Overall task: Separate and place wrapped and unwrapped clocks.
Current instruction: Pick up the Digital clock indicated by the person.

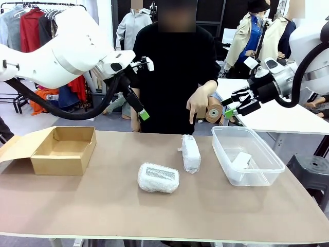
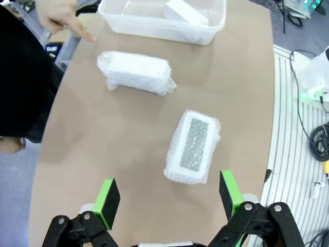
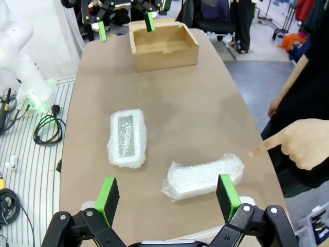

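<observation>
Two wrapped clocks lie mid-table. One shows a grey face (image 1: 158, 177) and lies nearer the robot's side. The other, plain white bubble wrap (image 1: 190, 153), lies just beyond it. A bare white clock (image 1: 240, 160) rests inside the clear plastic bin (image 1: 270, 167) on the right. My left gripper (image 2: 168, 198) hangs open high above the table, looking down on the grey-faced bundle (image 2: 193, 146). My right gripper (image 3: 167, 195) is open too, raised over the right side, with the plain bundle (image 3: 203, 176) below it. A person's hand (image 1: 198, 105) points down toward the plain bundle.
An open cardboard box (image 1: 64, 149) stands at the table's left end, its flap folded outward. The person stands at the far edge in the middle. A second table and a dark stool (image 1: 311, 172) are off to the right.
</observation>
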Controlling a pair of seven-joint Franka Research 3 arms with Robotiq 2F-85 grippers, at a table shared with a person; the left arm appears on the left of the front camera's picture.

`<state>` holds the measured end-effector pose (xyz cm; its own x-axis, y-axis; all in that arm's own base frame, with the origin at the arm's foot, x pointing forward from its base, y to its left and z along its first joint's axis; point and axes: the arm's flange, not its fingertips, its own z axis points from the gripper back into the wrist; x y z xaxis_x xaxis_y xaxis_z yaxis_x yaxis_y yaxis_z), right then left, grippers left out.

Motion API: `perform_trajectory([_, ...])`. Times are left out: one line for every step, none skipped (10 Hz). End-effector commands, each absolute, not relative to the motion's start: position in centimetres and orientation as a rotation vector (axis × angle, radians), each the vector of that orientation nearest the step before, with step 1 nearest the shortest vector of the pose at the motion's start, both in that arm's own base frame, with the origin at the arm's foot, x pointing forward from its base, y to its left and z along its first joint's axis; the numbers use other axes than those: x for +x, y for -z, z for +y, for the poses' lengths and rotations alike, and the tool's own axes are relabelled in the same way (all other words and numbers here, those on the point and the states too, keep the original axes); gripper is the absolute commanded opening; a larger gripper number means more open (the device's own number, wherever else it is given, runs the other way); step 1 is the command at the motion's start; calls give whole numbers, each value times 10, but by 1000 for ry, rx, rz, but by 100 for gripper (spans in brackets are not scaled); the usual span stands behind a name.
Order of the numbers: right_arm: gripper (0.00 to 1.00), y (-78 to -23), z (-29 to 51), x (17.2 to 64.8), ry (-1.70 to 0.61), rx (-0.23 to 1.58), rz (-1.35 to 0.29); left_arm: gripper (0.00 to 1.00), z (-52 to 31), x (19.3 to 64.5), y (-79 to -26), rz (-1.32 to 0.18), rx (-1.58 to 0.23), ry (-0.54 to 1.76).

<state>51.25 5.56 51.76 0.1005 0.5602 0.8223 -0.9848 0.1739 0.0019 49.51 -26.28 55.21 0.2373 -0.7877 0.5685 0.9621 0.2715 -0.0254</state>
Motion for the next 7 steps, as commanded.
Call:
perform_trajectory([100, -518, 59, 514, -1264, 660, -808, 100, -261, 493, -554, -493, -395, 1231])
perform_trajectory([100, -518, 59, 514, -1264, 660, -808, 100, -261, 493, -554, -493, -395, 1231])
perform_trajectory([100, -518, 59, 514, -1264, 660, -808, 100, -261, 493, -554, -493, -395, 1231])
perform_trajectory([100, -518, 59, 514, -1264, 660, -808, 100, -261, 493, -554, -493, -395, 1231])
perform_trajectory([100, -518, 59, 514, -1264, 660, -808, 100, -261, 493, -554, -493, -395, 1231])
perform_trajectory([100, -518, 59, 514, -1264, 660, -808, 100, -261, 493, -554, -493, -395, 1231])
perform_trajectory([100, -518, 59, 514, -1264, 660, -808, 100, -261, 493, -554, -493, -395, 1231])
